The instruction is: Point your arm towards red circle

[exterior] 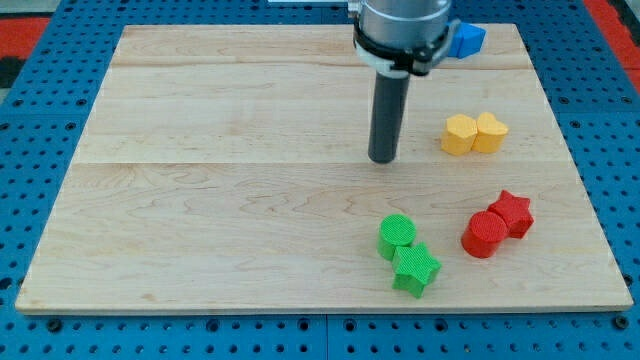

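Seen from the single camera view, my tip [382,160] rests on the wooden board [200,200] near its middle, touching no block; a bare rod, it has nothing to open or close and holds nothing. The red circle [485,234], the task's target, lies well off toward the view's lower right of my tip, pressed against a red star [512,212] just beyond it. The job looks only begun: my tip has open board between itself and the red circle, and the approach remains to be made. Below my tip, toward the view's bottom, a green circle [397,236] touches a green star [416,269]. To the view's right of my tip sit two yellow blocks [475,133] side by side, one perhaps a hexagon and the other heart-like, though their outlines are hard to read. Above, a blue block [467,39] is mostly in plain view just right of the arm's collar [400,35], its shape unclear. The arm itself is cut off by the view's top edge.
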### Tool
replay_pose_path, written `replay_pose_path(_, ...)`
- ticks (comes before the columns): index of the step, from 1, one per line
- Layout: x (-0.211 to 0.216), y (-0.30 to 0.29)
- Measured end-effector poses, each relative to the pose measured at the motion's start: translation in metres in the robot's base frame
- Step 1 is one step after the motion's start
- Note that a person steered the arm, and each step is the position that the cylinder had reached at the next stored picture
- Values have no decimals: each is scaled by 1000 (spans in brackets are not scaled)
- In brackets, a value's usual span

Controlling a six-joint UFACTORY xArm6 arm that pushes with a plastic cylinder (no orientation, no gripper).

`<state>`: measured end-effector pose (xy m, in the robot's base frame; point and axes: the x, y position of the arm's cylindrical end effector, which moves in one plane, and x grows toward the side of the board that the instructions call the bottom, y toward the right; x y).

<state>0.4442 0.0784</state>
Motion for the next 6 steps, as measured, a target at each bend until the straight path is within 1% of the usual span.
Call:
replay_pose_path(1, 10, 64)
replay_pose_path(2, 36, 64)
replay_pose_path(3, 51, 63)
replay_pose_path(6, 87, 60)
